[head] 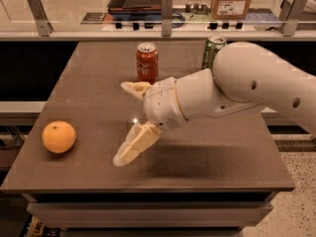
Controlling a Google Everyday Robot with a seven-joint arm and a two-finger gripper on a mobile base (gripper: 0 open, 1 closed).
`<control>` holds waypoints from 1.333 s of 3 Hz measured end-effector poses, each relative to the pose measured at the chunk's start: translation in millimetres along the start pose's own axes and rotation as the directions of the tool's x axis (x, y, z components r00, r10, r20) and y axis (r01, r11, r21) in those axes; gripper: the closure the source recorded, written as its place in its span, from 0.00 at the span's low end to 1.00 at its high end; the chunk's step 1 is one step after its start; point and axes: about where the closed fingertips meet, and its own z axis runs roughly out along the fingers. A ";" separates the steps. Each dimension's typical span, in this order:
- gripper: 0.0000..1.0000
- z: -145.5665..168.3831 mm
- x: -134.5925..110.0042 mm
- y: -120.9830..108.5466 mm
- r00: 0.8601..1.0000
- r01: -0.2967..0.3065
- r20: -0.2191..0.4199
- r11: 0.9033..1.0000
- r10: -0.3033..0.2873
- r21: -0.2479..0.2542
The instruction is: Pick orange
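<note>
The orange (59, 137) is round and yellow-orange with a small stem dimple. It sits on the dark brown table (98, 93) near the front left corner. My gripper (126, 122) is open and empty over the middle of the table, to the right of the orange and well apart from it. Its two cream fingers point left, one finger (134, 144) low and near, the other (132, 89) farther back. The white arm comes in from the right.
A red soda can (147, 62) stands at the back middle of the table, just behind my gripper. A green can (212, 51) stands at the back right, partly hidden by my arm. A counter with a glass rail, trays and a cardboard box (233, 0) runs behind the table.
</note>
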 end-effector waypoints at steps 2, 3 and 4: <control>0.00 61.8 -4.5 13.3 0.996 -0.036 0.079 0.997 0.042 -0.075; 0.00 84.5 -15.2 19.0 0.989 -0.040 0.136 0.995 0.052 -0.090; 0.00 102.7 -24.4 22.2 0.982 -0.042 0.181 0.995 0.059 -0.093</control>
